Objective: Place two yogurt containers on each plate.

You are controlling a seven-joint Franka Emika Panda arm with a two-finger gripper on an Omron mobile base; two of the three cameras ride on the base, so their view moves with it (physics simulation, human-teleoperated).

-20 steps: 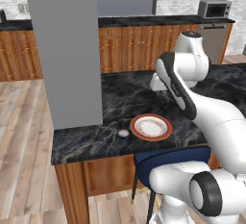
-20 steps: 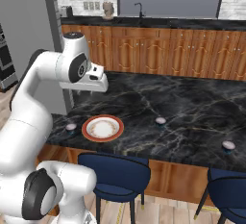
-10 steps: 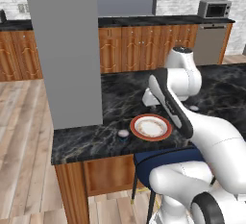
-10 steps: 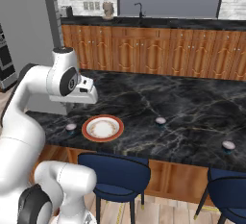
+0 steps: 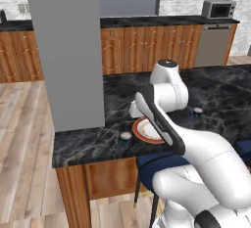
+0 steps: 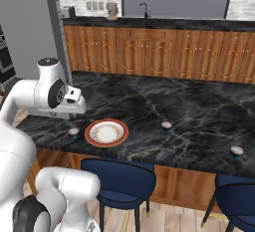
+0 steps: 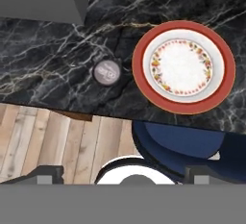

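A white plate with an orange-red rim [image 7: 183, 67] [image 6: 105, 133] [image 5: 145, 130] lies near the front edge of the black marble counter [image 6: 189, 106]; nothing is on it. One yogurt container [image 7: 107, 71] [image 6: 73, 132] [image 5: 126, 136] stands on the counter just left of the plate. Two more yogurt containers [image 6: 166, 125] [image 6: 237, 150] sit further right along the counter. My gripper [image 7: 124, 174] hangs above the counter's front edge, looking down at the plate and the nearest cup. It is open, with nothing between its fingertips [image 7: 45, 172].
A tall grey pillar [image 5: 68, 51] stands on the counter's left end, close behind the nearest cup. Dark blue stools [image 6: 119, 176] [image 6: 239, 191] are tucked under the front edge. Wooden cabinets and a microwave [image 5: 218, 9] line the back wall.
The arm has folded down and swung left, bringing the hand lower and closer to the plate and the cup beside it. The plate and the cups have not moved.
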